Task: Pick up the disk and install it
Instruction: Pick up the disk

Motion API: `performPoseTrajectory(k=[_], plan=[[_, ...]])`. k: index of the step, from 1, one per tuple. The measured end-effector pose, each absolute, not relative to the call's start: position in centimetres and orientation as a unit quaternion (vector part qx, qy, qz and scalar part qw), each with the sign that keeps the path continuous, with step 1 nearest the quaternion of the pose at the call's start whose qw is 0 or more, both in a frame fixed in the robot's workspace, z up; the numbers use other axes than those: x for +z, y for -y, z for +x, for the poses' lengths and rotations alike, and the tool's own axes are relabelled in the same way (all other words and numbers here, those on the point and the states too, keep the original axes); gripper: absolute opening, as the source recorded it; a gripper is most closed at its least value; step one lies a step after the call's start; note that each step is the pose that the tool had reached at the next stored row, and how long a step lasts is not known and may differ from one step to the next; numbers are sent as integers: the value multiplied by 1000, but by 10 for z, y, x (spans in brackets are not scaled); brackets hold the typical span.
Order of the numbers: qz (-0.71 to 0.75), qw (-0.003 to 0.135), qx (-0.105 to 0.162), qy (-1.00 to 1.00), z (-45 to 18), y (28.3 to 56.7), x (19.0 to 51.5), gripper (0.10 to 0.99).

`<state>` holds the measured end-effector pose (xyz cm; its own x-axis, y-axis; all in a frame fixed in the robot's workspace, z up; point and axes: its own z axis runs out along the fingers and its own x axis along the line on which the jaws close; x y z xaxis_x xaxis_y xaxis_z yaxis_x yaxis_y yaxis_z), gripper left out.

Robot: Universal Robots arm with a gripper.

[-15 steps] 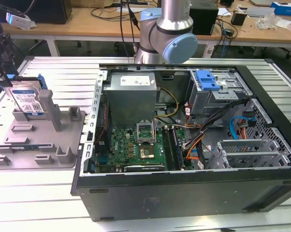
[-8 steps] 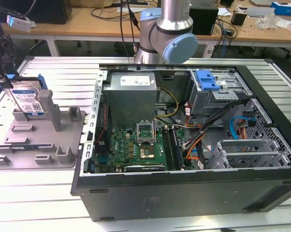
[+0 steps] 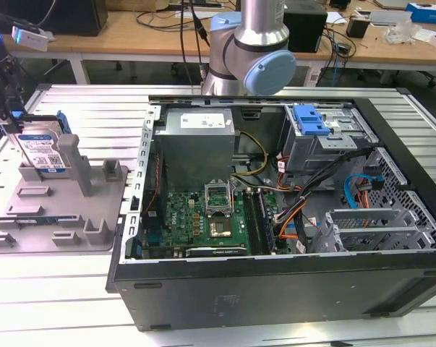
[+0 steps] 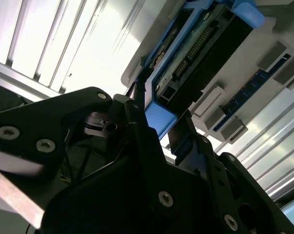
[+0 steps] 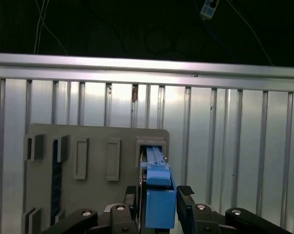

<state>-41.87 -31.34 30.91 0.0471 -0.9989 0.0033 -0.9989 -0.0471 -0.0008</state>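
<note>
Gripping the disk [image 3: 40, 152] by the blue rail on its upper edge: gripper [image 3: 14, 116] drawn narrow, one black finger pressed close against each side of the rail. Stands on edge in a slot of the grey fixture [image 3: 95, 217], at the exterior view's left. Looks flat and silver, with a white-and-blue label on its broad face and blue plastic framing its edges.

From the exterior view: the label face, a tall grey post [image 3: 69, 155] just beside the disk, and the arm [image 3: 257, 58] rising behind the open computer case [image 3: 275, 289]. From the first wrist view: the disk [image 5: 155, 161] end-on as a thin blue strip running into the fixture [image 5: 98, 141], with the gripper [image 5: 160, 195] flanking it. From the second wrist view: the disk's [image 4: 200, 53] dark end with a row of connector pins, and a blue tab caught in the gripper [image 4: 159, 122].

Bare slatted table [image 3: 87, 108] beyond the fixture. Case wall near the fixture on the exterior view's right. Inside the case, a grey drive cage [image 3: 326, 144] with a blue tab, well apart from the disk.
</note>
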Motion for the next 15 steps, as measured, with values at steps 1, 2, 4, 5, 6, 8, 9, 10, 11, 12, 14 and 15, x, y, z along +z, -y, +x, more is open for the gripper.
performPoseTrajectory(k=[1,2,4,5,6,8,9,10,11,12,14,15], plan=[[724,1,1,690,-419,313,308,459],[724,1,1,690,-419,313,308,459],[724,1,1,690,-419,313,307,459],[724,1,1,690,-419,313,306,459],[724,1,1,690,-419,313,305,459],[724,1,1,690,-419,313,303,459],[724,1,1,690,-419,313,302,459],[724,1,1,690,-419,314,302,459],[724,1,1,690,-419,314,301,459],[724,1,1,690,-419,314,301,459],[724,1,2,690,-419,314,301,459],[724,1,1,690,-419,314,301,459]])
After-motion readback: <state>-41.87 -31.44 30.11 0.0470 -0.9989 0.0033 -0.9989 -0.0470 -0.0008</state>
